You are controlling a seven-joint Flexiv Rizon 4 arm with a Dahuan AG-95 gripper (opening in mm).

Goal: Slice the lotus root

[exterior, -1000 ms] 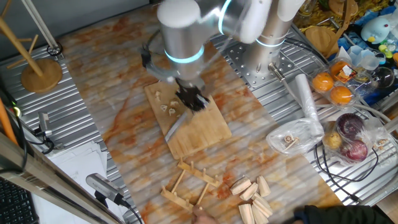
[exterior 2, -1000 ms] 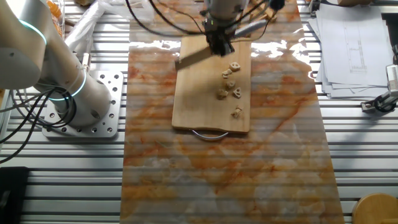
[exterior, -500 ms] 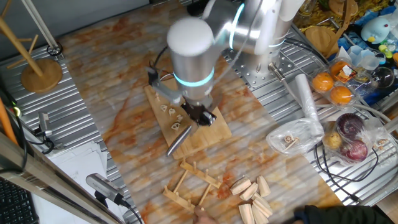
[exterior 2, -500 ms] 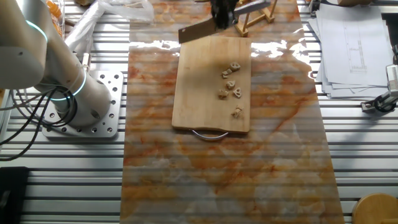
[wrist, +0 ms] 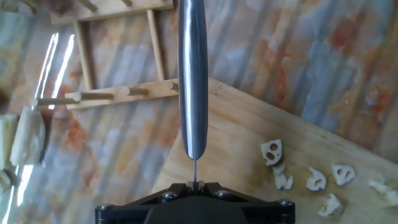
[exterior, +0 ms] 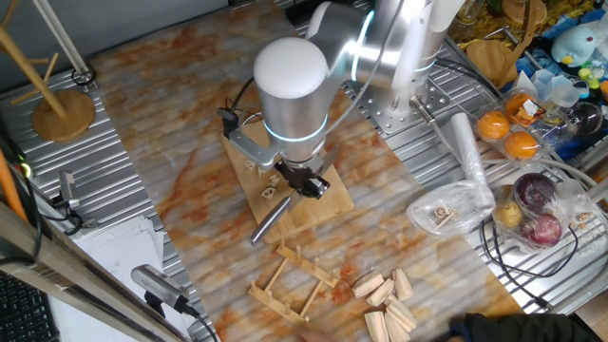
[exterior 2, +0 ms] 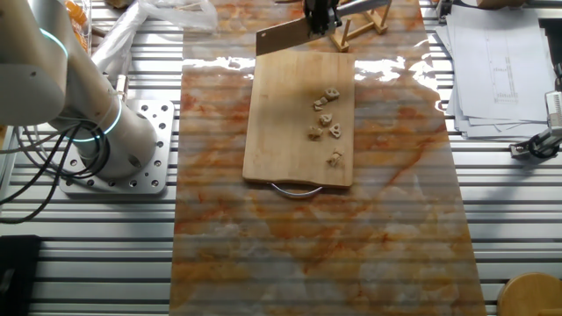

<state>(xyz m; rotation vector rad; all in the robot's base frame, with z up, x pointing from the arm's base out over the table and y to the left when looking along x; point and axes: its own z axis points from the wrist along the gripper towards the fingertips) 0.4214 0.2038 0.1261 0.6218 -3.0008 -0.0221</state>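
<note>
At twelve o'clock of the cutting board (exterior 2: 281, 132) the gripper (exterior 2: 320, 16) grasps a knife (exterior 2: 283, 37). Lotus root slices (exterior 2: 326, 118) lie on the board. Only the hand view shows the blade (wrist: 193, 81) edge-on, a wooden rack (wrist: 106, 93) at ten o'clock.

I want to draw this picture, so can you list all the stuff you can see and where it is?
lotus root slices: about five, cream, scattered on the board.
wooden board: one, light brown, middle of the marbled mat.
knife: one, steel, held over the board's far end.
wooden rack: one, pale, beyond the board.
wooden blocks: several, pale, beside the rack.
oranges: two, at the table's edge.
papers: white, off the mat.
arm: one, silver.
tool: one, black, shut on the knife.
</note>
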